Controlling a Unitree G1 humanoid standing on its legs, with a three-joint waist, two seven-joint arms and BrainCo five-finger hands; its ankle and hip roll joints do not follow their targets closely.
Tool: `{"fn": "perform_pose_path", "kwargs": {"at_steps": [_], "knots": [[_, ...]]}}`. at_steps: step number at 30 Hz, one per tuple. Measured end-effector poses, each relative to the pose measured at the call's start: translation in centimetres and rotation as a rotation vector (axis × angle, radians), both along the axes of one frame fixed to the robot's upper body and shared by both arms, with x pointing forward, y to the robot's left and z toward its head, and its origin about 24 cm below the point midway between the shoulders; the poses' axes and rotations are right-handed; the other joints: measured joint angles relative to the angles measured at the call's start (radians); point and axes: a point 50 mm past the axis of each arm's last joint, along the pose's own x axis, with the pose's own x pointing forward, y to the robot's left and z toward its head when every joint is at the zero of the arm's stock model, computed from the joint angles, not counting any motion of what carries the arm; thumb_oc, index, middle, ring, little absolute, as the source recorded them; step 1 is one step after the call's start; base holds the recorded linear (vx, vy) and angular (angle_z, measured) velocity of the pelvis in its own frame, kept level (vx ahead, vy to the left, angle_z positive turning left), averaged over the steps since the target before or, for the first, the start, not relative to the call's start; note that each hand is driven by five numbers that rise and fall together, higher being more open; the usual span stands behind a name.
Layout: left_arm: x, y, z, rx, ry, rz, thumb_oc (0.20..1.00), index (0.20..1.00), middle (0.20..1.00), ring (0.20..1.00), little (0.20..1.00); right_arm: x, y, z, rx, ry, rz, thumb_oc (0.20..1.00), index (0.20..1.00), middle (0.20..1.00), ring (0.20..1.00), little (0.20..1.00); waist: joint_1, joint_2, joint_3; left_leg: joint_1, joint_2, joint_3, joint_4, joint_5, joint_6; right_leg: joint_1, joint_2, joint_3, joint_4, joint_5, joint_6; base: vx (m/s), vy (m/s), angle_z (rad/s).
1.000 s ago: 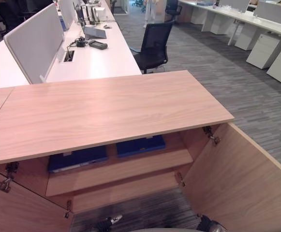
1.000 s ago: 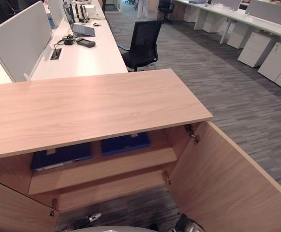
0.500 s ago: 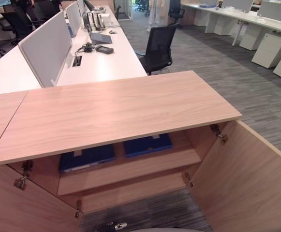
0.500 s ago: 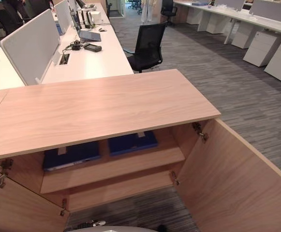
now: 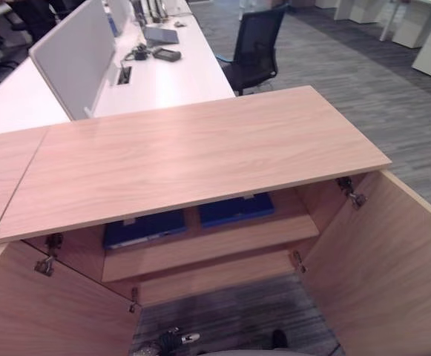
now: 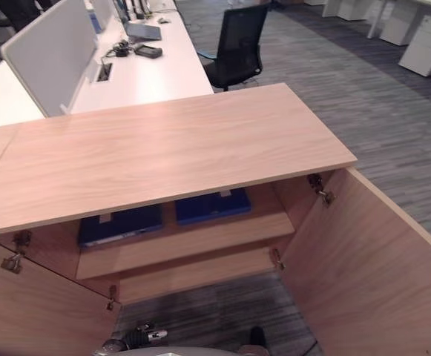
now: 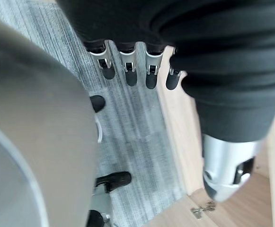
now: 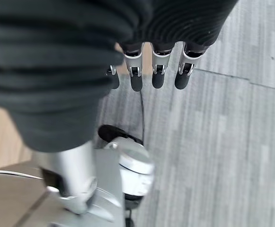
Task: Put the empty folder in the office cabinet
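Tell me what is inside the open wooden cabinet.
On the upper shelf of the open wooden cabinet lie two flat blue folders, one left, one right. The cabinet top covers their rear parts and the shelf's back.

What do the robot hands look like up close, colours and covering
Each robot hand has a dark ribbed cover over its back and wrist. Below it sits a row of silver fingers with dark rounded tips, seen on the left robot hand and the right robot hand. A silver thumb with a dark slot stands apart.
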Motion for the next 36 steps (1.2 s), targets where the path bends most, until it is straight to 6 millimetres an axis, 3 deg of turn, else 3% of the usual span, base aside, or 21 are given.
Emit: {"fn": "perform_pose_path", "kwargs": {"at_steps": [6, 17, 28, 34, 35, 36], "knots": [[0.0, -1.0, -0.1, -0.005, -0.002, -0.03, 1.0, 1.0, 1.0, 1.0, 1.0, -1.1, -0.8, 0.1, -0.017, 0.018, -0.026, 1.0, 1.0, 1.0, 1.0, 1.0, -0.001, 0.025, -0.021, -0.003, 0.036, -0.007, -0.002, -0.001, -0.016, -0.001, 0.035, -0.007, 0.0, -0.013, -0.015, 0.01, -0.138, 0.01], [0.3, -2.0, 0.0, 0.019, -0.028, -0.134, 1.0, 1.0, 1.0, 1.0, 1.0, -1.4, -0.4, 0.0, -0.025, -0.006, -0.082, 1.0, 1.0, 1.0, 1.0, 1.0, -0.005, 0.042, -0.03, 0.001, 0.069, -0.025, 0.006, 0.009, -0.031, 0.013, 0.068, -0.027, -0.001, -0.023, -0.037, 0.01, -0.131, 0.04], [-0.3, -2.2, -0.1, 0.041, -0.023, -0.065, 1.0, 1.0, 1.0, 1.0, 1.0, -2.2, -0.2, -0.1, -0.043, 0.014, -0.024, 1.0, 1.0, 1.0, 1.0, 1.0, 0.0, 0.067, -0.018, 0.015, 0.142, -0.027, 0.02, 0.008, -0.038, 0.04, 0.142, -0.029, -0.001, -0.038, -0.083, 0.01, -0.141, -0.02], [-1.1, -1.8, -0.3, 0.01, 0.006, 0.144, 1.0, 1.0, 1.0, 1.0, 1.0, -2.3, -0.3, -0.1, -0.056, 0.0, -0.009, 1.0, 1.0, 1.0, 1.0, 1.0, 0.004, 0.094, 0.005, -0.019, 0.202, -0.07, 0.097, -0.001, -0.077, 0.047, 0.195, -0.041, -0.001, -0.062, -0.123, -0.06, -0.067, 0.1], [-0.7, -1.6, -0.2, 0.01, -0.005, 0.162, 1.0, 1.0, 1.0, 1.0, 1.0, -2.0, -0.1, -0.1, -0.054, -0.012, -0.007, 1.0, 1.0, 1.0, 1.0, 1.0, 0.006, 0.086, 0.027, -0.049, 0.208, -0.109, 0.154, 0.029, -0.123, 0.052, 0.193, -0.045, -0.001, -0.063, -0.132, -0.08, 0.001, 0.13], [-0.4, -1.2, -0.2, 0.018, -0.012, 0.179, 1.0, 1.0, 1.0, 1.0, 1.0, -1.5, -0.1, -0.1, -0.058, -0.03, -0.002, 1.0, 1.0, 1.0, 1.0, 1.0, 0.018, 0.073, 0.039, -0.068, 0.203, -0.134, 0.19, 0.049, -0.143, 0.056, 0.185, -0.044, -0.001, -0.063, -0.139, -0.08, 0.029, 0.06]]}}
